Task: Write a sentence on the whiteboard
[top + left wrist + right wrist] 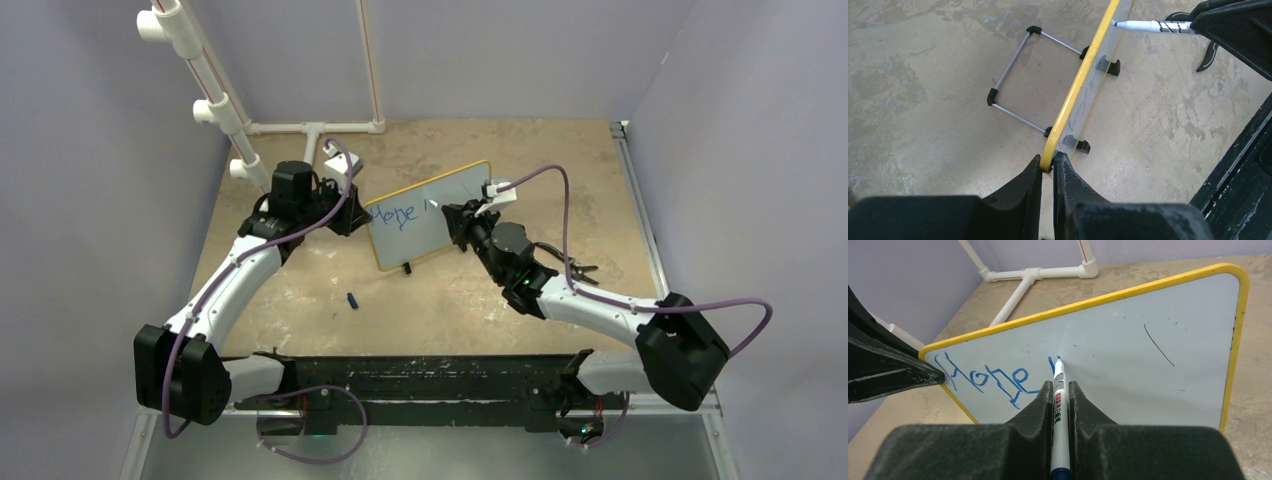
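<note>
Your left gripper [1047, 164] is clenched on the edge of the whiteboard [1075, 92], your right gripper [1061, 387] grasps a marker [1058, 371], tip touching the board straight ahead, just right of the sentence [983, 377], so far "Hope".

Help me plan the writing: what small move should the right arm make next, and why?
Probably drag the marker tip along the whiteboard to carry on the stroke begun right of "Hope". The tip sits at that short blue mark, only one word is written, and the left gripper clamps the board's edge steady.
</note>
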Tool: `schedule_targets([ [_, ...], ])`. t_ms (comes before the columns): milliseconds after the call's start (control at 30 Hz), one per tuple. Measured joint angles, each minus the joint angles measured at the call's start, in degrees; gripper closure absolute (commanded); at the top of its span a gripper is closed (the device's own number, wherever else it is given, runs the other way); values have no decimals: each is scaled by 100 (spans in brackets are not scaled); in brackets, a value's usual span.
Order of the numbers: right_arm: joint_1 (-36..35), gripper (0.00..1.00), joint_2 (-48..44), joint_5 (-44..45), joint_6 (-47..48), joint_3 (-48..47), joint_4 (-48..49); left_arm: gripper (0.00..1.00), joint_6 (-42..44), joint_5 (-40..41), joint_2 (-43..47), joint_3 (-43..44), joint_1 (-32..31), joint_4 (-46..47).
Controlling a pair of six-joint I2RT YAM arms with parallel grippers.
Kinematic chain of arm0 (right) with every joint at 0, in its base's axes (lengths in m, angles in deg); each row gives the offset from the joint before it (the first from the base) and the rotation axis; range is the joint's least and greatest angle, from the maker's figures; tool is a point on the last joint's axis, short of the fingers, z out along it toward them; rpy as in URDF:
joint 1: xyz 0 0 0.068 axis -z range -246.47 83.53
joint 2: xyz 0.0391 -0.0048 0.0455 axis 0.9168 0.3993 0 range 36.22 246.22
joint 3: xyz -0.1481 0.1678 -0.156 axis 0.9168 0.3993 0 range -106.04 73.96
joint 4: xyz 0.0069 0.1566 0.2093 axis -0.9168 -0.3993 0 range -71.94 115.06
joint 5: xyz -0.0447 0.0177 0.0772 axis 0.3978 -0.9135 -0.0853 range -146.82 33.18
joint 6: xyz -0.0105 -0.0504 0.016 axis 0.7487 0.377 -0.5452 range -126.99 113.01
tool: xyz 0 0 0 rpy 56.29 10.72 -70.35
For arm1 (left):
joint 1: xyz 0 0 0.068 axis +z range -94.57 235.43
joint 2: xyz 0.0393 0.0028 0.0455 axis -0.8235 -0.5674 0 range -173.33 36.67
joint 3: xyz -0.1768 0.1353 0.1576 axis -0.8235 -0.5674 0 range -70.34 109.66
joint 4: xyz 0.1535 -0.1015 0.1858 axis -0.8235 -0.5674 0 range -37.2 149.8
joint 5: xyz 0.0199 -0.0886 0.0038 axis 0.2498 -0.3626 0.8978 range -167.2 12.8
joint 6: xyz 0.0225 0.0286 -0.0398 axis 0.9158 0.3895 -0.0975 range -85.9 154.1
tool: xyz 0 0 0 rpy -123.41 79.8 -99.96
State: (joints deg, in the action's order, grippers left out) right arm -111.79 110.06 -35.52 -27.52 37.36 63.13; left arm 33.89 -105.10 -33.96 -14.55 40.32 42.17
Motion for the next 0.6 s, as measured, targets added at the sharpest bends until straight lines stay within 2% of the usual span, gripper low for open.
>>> schedule_targets([
  [600,-4,100,72,-81,-57,-2,57,100,-2,2,0,0,0,0],
])
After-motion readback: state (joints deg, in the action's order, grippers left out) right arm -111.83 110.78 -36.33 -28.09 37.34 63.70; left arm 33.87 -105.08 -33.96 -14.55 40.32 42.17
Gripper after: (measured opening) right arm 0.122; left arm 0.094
